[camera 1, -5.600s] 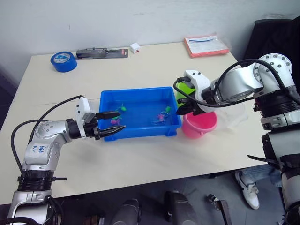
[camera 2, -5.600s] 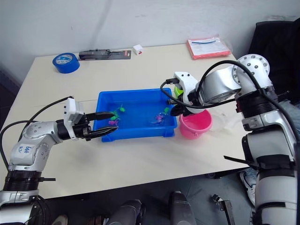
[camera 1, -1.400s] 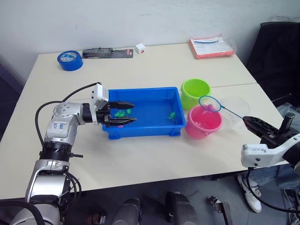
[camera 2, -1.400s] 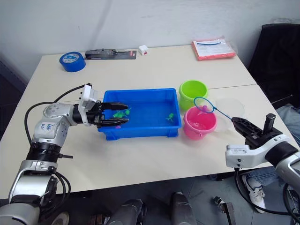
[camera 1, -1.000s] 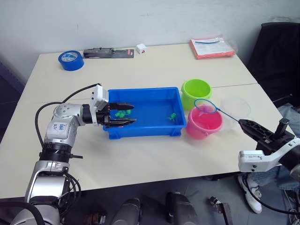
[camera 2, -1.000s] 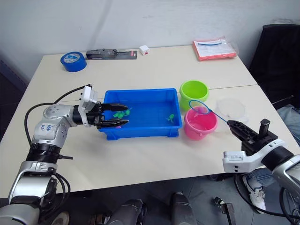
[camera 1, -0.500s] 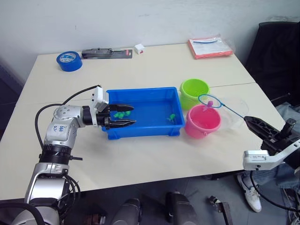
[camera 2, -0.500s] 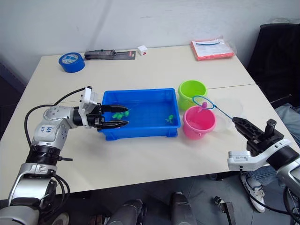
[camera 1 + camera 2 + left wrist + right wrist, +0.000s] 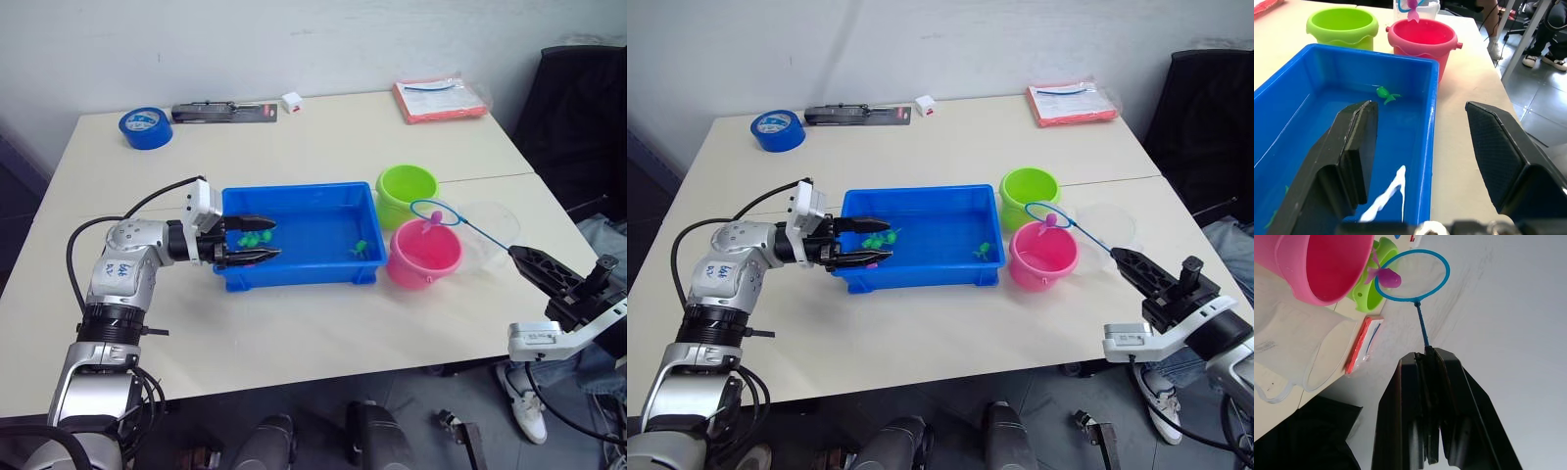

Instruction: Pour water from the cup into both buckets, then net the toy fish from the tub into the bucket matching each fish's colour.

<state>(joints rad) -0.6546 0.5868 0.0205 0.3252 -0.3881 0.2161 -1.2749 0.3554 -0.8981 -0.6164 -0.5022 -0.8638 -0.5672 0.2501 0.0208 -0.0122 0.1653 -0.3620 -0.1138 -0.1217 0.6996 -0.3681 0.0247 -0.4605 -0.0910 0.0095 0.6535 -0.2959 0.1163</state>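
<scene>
The net (image 9: 1045,216) — a thin blue hoop with pale mesh on a slim stick — hangs just above the glossy pink bucket (image 9: 1044,257), a small pink fish (image 9: 1388,279) caught at its rim. The right gripper (image 9: 1428,357) has its two black fingers pressed together on the stick's end. Beside the pink bucket stands the lime green bucket (image 9: 1030,194), both round and opaque, with the clear beaker-like cup (image 9: 1107,229) close by. The shallow blue tub (image 9: 917,247) holds water and tiny green fish (image 9: 1386,93) — the left gripper (image 9: 864,243) reaches over its near-left corner, fingers spread. All sit on a smooth beige table (image 9: 940,137).
</scene>
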